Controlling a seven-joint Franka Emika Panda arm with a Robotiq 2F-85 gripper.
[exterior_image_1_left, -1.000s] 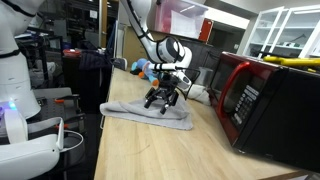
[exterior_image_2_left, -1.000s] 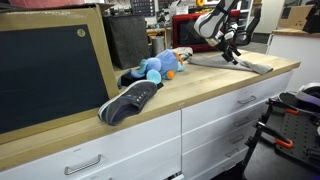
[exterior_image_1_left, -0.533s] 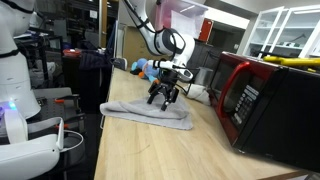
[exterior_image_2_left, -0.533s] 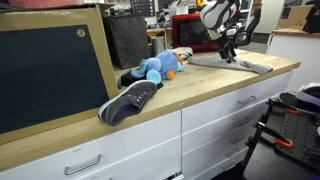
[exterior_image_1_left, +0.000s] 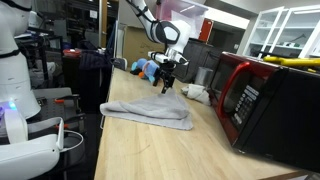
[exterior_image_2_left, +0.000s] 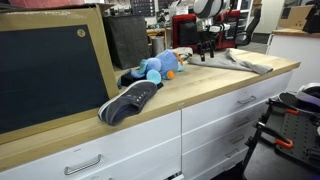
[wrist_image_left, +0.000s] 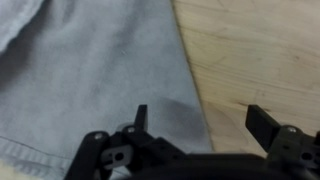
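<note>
My gripper (exterior_image_1_left: 167, 80) (exterior_image_2_left: 207, 50) hangs open in the air with nothing between its fingers. It is above the far edge of a grey towel (exterior_image_1_left: 148, 108) (exterior_image_2_left: 250, 62) that lies crumpled on the wooden counter (exterior_image_1_left: 150, 150). In the wrist view the open gripper (wrist_image_left: 200, 120) straddles the towel's edge: grey towel (wrist_image_left: 100, 70) fills the left, bare counter (wrist_image_left: 255, 50) the right. A blue plush toy (exterior_image_1_left: 147, 68) (exterior_image_2_left: 155, 68) lies just beyond the gripper along the counter.
A red microwave (exterior_image_1_left: 262, 95) stands beside the towel, with a small white object (exterior_image_1_left: 197, 93) in front of it. A dark shoe (exterior_image_2_left: 128, 100) lies by the plush toy, and a cardboard box with a dark panel on its side stands behind it. Drawers (exterior_image_2_left: 220, 120) run below the counter.
The gripper has risen off the towel and moved along the counter towards the blue plush toy, still open. The towel stays where it lay.
</note>
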